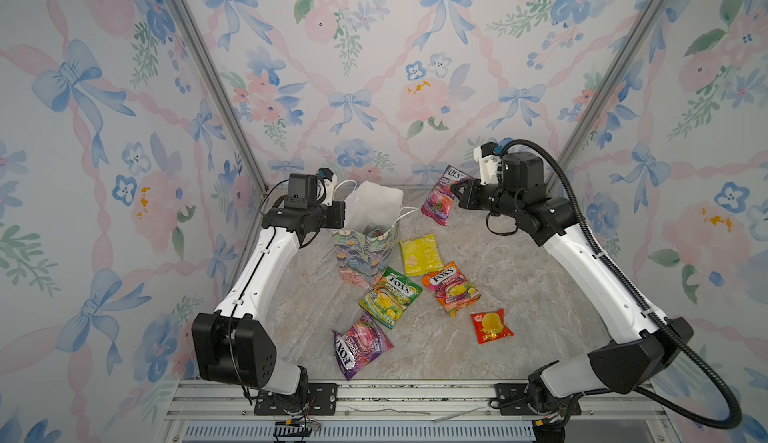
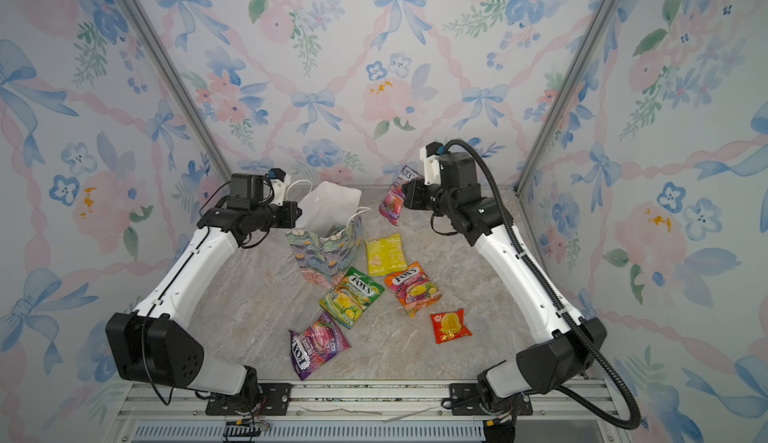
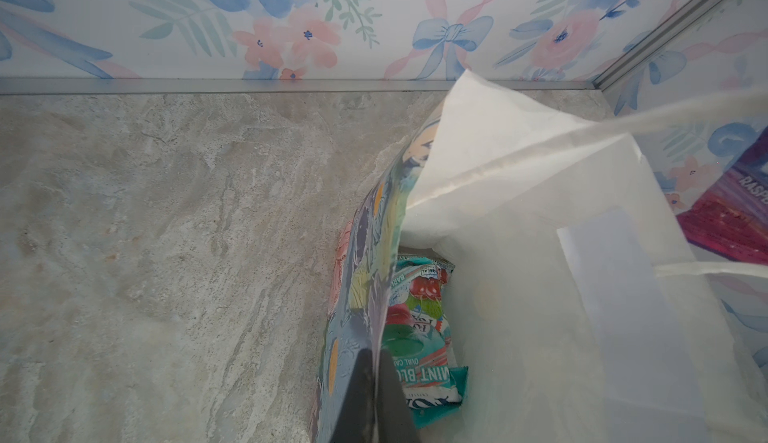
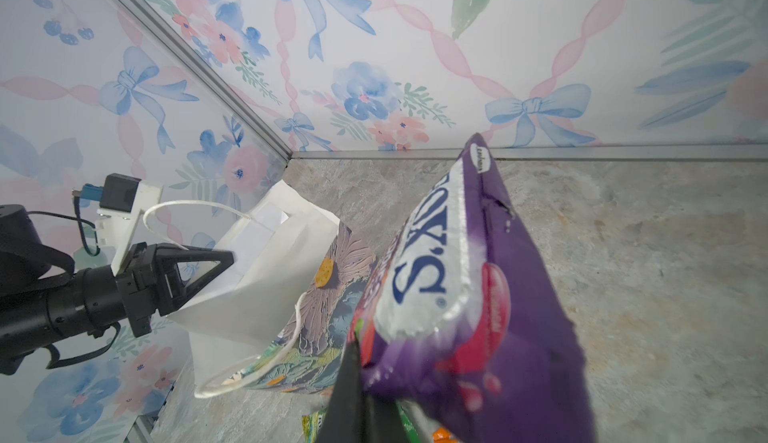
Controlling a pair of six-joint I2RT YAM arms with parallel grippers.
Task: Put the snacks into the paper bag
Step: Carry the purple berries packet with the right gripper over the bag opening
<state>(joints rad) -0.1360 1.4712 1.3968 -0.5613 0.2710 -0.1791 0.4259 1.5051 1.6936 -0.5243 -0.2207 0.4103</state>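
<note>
The floral paper bag (image 1: 360,256) (image 2: 324,254) stands upright at the back of the table, mouth open. My left gripper (image 1: 346,214) (image 3: 376,357) (image 4: 229,257) is shut on the bag's left wall at the rim. A teal snack packet (image 3: 419,337) lies inside the bag. My right gripper (image 1: 455,190) (image 4: 357,351) is shut on a purple FOX'S packet (image 1: 442,202) (image 4: 478,295), held in the air to the right of the bag. On the table lie a yellow packet (image 1: 420,254), a green FOX'S packet (image 1: 388,295), an orange one (image 1: 451,287), a red-yellow one (image 1: 491,325) and a second purple one (image 1: 360,345).
Flowered walls close in the marble tabletop (image 1: 540,295) on the left, back and right. A metal rail (image 1: 395,399) with both arm bases runs along the front edge. The bag's white cord handles (image 4: 183,208) loop close to the left gripper.
</note>
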